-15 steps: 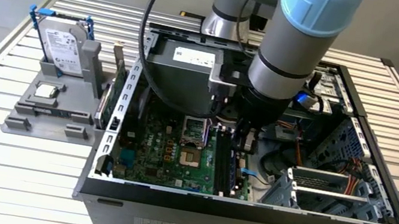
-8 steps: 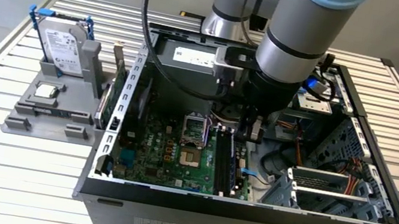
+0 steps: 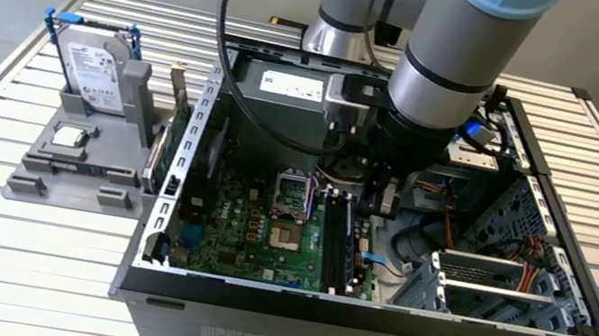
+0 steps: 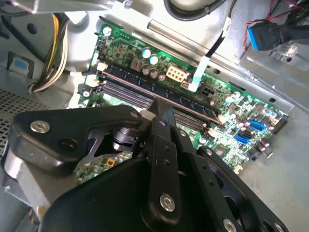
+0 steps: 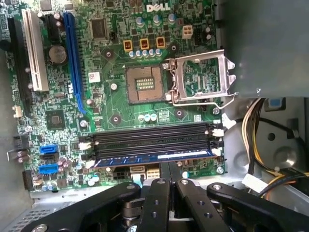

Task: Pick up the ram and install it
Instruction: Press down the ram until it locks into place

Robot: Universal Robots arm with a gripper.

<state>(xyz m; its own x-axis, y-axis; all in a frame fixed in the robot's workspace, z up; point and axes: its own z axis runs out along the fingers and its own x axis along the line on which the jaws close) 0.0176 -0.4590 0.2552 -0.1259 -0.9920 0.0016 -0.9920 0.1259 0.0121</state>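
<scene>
ram [image 5: 154, 157] in motherboard [image 5: 111, 116] slot, jaws above

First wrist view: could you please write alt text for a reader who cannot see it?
A ram stick sits on edge in one of the black slots of a green motherboard, directly beyond the black tool. Above lies an open, empty processor socket.

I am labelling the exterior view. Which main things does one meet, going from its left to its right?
Hard drive on the grey holder → green card → motherboard → robot arm → drive cage.
</scene>
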